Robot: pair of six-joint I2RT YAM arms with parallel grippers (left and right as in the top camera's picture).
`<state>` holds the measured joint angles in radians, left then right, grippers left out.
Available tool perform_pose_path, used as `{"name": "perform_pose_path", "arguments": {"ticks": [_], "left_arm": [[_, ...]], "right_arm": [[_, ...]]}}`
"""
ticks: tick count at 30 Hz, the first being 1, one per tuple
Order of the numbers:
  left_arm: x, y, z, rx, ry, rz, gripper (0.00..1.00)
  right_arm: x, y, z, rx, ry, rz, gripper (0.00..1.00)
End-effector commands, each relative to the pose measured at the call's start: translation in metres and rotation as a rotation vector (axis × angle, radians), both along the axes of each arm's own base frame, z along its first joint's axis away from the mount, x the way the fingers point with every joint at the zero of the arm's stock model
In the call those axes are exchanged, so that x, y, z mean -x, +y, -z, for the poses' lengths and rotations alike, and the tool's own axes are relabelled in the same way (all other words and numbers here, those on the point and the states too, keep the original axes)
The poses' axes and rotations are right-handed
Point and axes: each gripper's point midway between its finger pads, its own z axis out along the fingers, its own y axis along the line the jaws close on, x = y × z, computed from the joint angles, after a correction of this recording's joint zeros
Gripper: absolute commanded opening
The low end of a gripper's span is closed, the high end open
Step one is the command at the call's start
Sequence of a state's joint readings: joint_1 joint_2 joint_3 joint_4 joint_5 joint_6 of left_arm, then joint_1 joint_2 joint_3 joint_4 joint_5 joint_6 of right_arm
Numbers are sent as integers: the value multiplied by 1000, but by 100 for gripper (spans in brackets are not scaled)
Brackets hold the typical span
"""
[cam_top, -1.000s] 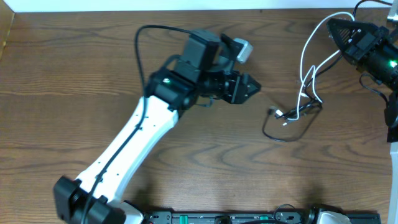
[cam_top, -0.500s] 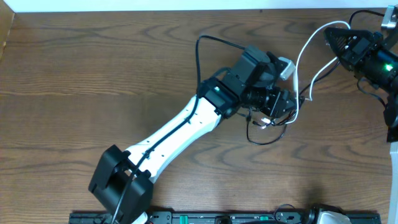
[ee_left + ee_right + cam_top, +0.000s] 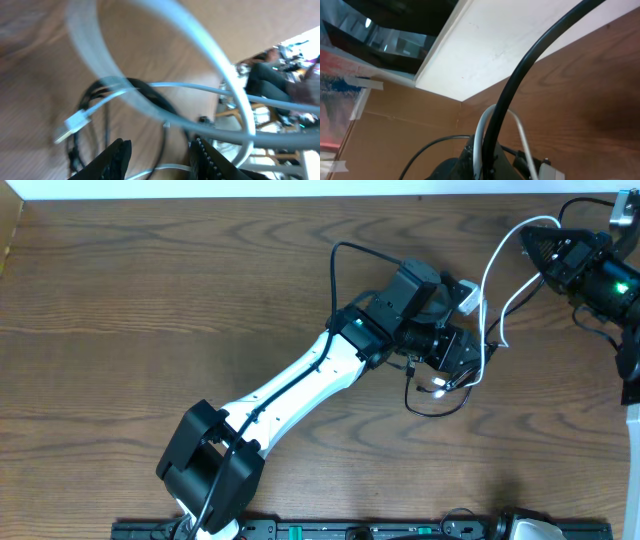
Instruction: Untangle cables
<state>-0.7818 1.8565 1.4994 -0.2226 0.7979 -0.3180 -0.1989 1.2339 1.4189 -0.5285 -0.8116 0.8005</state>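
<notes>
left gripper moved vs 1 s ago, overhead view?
Yes. The left gripper has travelled right across the table, slightly toward its near edge, and now sits over the cables.

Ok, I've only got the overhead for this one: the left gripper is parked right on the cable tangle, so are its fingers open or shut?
Observer: Open. The left wrist view shows the left gripper with its fingers apart and a black cable running down into the gap.
Operator: Is a plug end inside that gap?
Observer: No. A white plug lies outside it, off to the left of the fingers, blurred.
Operator: And the white cable?
Observer: The white cable arcs across close in front of the lens, past the fingertips.
</notes>
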Motion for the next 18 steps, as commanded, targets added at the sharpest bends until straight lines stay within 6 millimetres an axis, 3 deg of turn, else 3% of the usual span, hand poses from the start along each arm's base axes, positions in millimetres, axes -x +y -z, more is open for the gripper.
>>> {"name": "perform_pose_path", "arguments": {"ticks": [1, 9, 11, 18], "left_arm": [[14, -5, -14, 69, 28, 88, 43], [11, -5, -10, 48, 22, 66, 40], [1, -7, 4, -11, -4, -6, 34], [-1, -13, 29, -109, 1, -105, 32]], "right_arm": [[0, -1, -3, 17, -13, -1, 1], [0, -1, -1, 18, -8, -2, 1], [0, -1, -1, 18, -9, -1, 1], [-1, -2, -1, 21, -8, 6, 1]]}}
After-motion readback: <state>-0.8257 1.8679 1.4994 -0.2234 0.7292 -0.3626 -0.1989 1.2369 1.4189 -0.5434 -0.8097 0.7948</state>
